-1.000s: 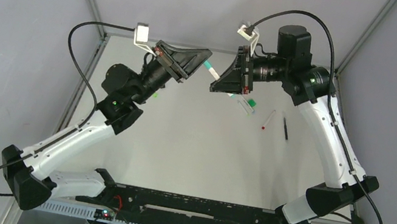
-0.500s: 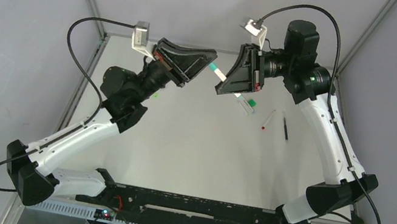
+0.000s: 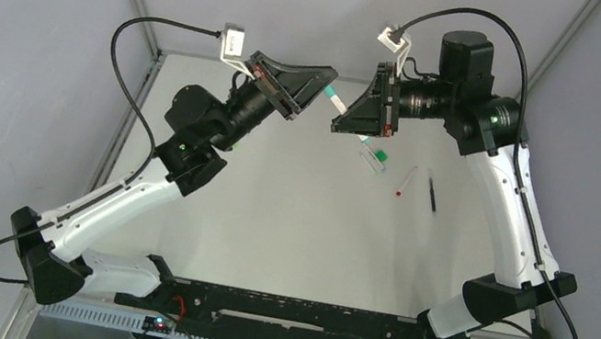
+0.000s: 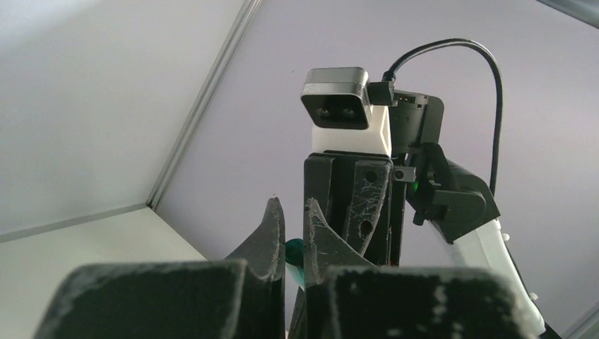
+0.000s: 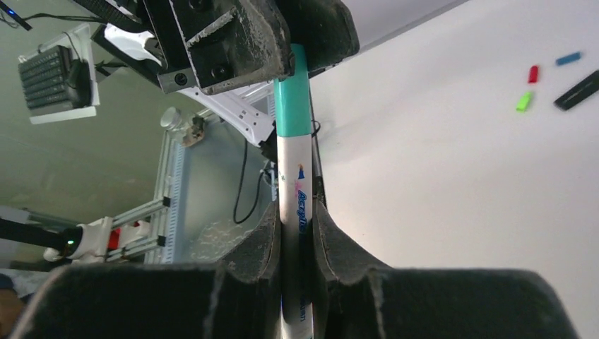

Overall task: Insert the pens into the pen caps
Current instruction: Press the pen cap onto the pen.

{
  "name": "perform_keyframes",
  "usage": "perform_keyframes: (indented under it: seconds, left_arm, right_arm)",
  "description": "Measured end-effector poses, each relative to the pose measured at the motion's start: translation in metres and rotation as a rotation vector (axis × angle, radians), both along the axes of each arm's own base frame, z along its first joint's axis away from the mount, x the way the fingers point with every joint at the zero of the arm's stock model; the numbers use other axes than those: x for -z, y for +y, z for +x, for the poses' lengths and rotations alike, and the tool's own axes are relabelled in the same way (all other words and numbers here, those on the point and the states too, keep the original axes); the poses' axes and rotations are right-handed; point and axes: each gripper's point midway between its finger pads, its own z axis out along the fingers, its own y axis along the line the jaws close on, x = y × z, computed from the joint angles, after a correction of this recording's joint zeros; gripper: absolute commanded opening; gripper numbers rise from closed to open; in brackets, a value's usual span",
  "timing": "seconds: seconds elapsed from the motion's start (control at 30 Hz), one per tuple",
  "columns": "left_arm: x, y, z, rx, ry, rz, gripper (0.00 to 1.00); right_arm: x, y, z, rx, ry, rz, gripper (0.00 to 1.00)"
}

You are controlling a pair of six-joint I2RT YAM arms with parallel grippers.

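Above the white desk [image 3: 298, 216], the right gripper [image 5: 297, 212] is pinching a white pen [image 5: 294, 169] by its barrel. The left gripper [image 4: 291, 212] is clamping the teal cap [image 5: 292, 99], which seems to be sitting on the pen's tip. A green cap [image 5: 524, 101] is lying loose on the desk.

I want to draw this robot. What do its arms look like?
Both arms have white shells, the left arm and the right arm, with chunky black joints. A small green light glows on each. Thin black cables loop to little white cameras at the wrists. The jaws are black, wedge-shaped and scuffed with pale scratches.
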Motion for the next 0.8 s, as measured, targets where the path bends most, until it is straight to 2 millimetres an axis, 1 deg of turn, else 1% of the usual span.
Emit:
perform_keyframes:
  seconds: [0.1, 0.2, 0.3, 0.4, 0.5, 0.6, 0.7, 0.73, 0.77, 0.8]
  left_arm:
    - [0.005, 0.000, 0.002, -0.004, 0.001, -0.004, 0.00]
    - [0.003, 0.001, 0.000, -0.001, -0.022, -0.024, 0.00]
    - [-0.002, 0.004, -0.006, 0.003, -0.056, -0.046, 0.00]
    - [0.001, 0.004, -0.011, 0.023, -0.070, -0.041, 0.01]
    - [0.003, 0.003, -0.014, 0.041, -0.072, -0.036, 0.09]
    - [-0.006, 0.009, -0.019, 0.043, -0.069, -0.058, 0.19]
    - [-0.007, 0.014, -0.026, 0.056, -0.042, -0.071, 0.33]
    - [0.000, 0.012, -0.030, 0.085, -0.011, -0.057, 0.39]
    - [0.019, 0.004, -0.035, 0.133, 0.042, -0.017, 0.47]
    - [0.026, 0.004, -0.035, 0.134, 0.073, -0.026, 0.57]
  right_arm:
    - [0.002, -0.001, -0.001, -0.008, 0.062, 0.002, 0.00]
    - [-0.004, -0.001, -0.004, -0.064, 0.172, 0.048, 0.00]
    - [-0.011, -0.001, -0.008, -0.185, 0.247, 0.118, 0.00]
    - [-0.012, -0.006, -0.009, -0.285, 0.241, 0.143, 0.00]
    - [-0.011, -0.008, -0.008, -0.300, 0.183, 0.150, 0.00]
    - [-0.011, -0.001, -0.011, -0.277, 0.095, 0.149, 0.00]
    - [-0.010, 0.005, -0.017, -0.248, 0.013, 0.140, 0.00]
    - [-0.009, 0.009, -0.016, -0.229, -0.025, 0.136, 0.00]
    - [-0.008, 0.014, -0.013, -0.204, -0.067, 0.132, 0.00]
    - [-0.002, 0.016, -0.015, -0.198, -0.061, 0.115, 0.00]
